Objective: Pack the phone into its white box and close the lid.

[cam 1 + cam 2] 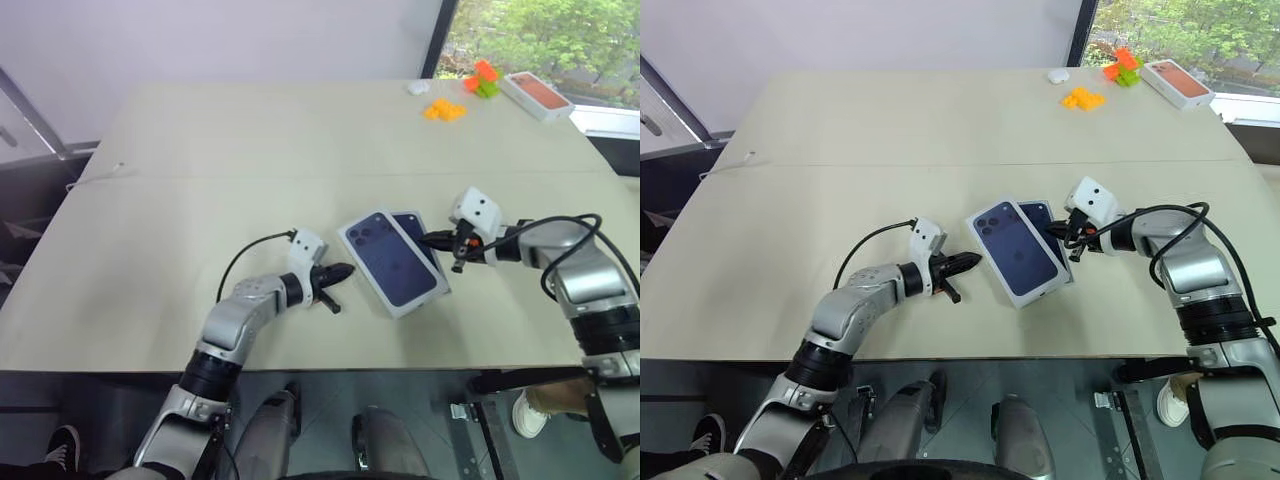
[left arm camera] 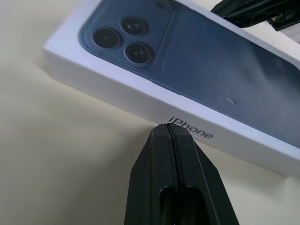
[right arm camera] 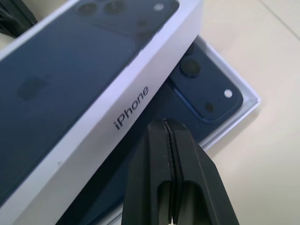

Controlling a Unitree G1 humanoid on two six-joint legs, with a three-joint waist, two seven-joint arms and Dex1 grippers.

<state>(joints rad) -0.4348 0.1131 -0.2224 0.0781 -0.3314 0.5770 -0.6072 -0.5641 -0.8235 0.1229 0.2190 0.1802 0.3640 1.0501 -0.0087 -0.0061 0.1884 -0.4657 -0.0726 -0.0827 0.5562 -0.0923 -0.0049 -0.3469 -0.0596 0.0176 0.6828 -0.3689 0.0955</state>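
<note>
My right gripper had its fingers pressed together on nothing, its tip hovering over the exposed part of the phone just beside the lid's printed long side, and my left gripper was equally shut and empty, its tip against or just short of the opposite long side of the lid. The phone lay face down in the white box, whose low wall showed past the camera corner, and the lid, printed with a picture of the phone's back, sat askew across it, overlapping most of the tray but leaving one end and corner uncovered. My worry from there was the skew: if I pushed with one tip ahead of the other, I judged the lid would pivot rather than slide square, ride up on the tray wall, or shove tray and phone together across the smooth table. A closed tip dragged over the glossy phone back could also scratch it or tip it in the tray. The two grippers faced each other across the lid, so each stood in the other's line of push. Elsewhere little interfered: the orange blocks, an orange and a green block, a small white object and the white box with an orange-red top sat well apart at the far edge, and a thin white cable lay at the left edge.
</note>
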